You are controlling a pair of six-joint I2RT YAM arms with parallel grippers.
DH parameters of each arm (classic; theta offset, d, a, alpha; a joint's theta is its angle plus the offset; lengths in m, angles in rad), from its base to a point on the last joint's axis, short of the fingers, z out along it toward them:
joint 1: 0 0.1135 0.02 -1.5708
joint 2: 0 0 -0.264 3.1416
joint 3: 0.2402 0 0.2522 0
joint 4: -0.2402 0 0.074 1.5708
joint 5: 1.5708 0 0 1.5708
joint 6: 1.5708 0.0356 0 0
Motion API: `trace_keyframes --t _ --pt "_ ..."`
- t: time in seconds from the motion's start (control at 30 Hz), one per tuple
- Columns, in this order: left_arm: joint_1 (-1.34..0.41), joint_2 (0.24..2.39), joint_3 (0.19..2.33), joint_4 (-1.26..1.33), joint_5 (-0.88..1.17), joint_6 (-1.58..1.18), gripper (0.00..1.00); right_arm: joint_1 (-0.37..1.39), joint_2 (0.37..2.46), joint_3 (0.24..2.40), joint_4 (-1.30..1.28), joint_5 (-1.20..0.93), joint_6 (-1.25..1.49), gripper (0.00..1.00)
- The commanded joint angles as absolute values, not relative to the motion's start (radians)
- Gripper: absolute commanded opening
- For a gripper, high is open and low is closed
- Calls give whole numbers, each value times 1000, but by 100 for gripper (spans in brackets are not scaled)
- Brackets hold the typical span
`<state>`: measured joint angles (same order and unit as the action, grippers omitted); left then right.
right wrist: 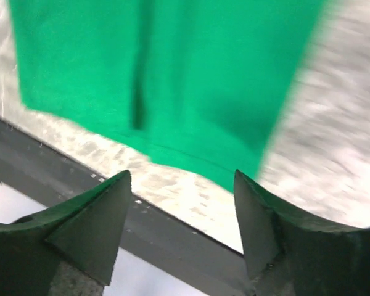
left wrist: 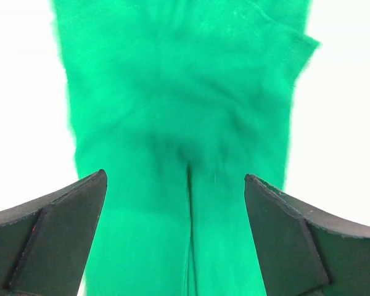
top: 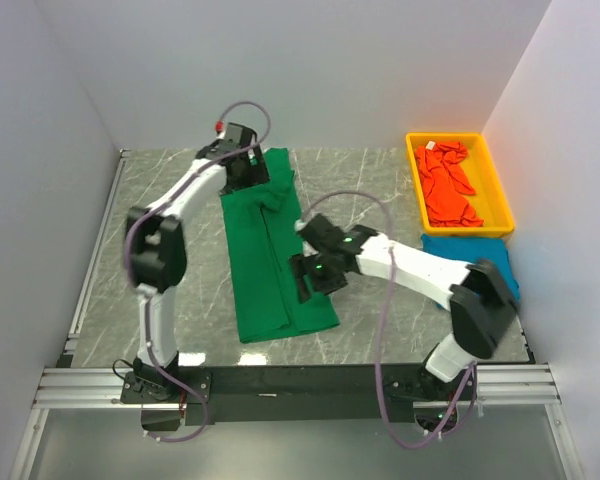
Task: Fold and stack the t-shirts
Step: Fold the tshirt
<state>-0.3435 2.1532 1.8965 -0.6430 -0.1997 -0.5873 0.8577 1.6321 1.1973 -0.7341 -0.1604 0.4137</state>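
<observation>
Marble table (top: 360, 170), green t-shirt (top: 270, 270) folded lengthwise

Green t-shirt (right wrist: 172, 80) on table (right wrist: 345, 123), fingers (right wrist: 92, 228) apart

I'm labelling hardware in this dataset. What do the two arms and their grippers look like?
The left arm and right arm have white links with bulky black joint housings. A thin lavender cable loops along each. Small green lights glow near the right wrist. The left gripper and right gripper carry matte black, wedge-shaped fingers.
</observation>
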Motion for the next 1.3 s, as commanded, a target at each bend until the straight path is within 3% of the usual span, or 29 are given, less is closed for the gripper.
trace_keyframes --t 0.0,0.27,0.47,0.7,1.03,1.23,1.27 --pt "-345 1895 1754 -690 -245 -679 99 776 1528 1082 -672 -141 466 73" --pt "-409 1452 1194 -788 -262 -767 97 684 1453 890 -581 -158 498 64" --pt "-503 1194 876 -837 -144 -894 90 680 1480 838 -509 -186 532 56" --pt "-581 1069 712 -841 -26 -994 86 678 1522 821 -486 -215 538 46" --pt "-637 1118 661 -815 18 -1026 81 680 1572 785 -505 -259 537 43" --pt "-640 1134 650 -795 44 -1022 80 680 1591 776 -511 -301 531 32" --pt "-640 1138 649 -793 48 -1020 80 681 1591 773 -512 -299 529 26"
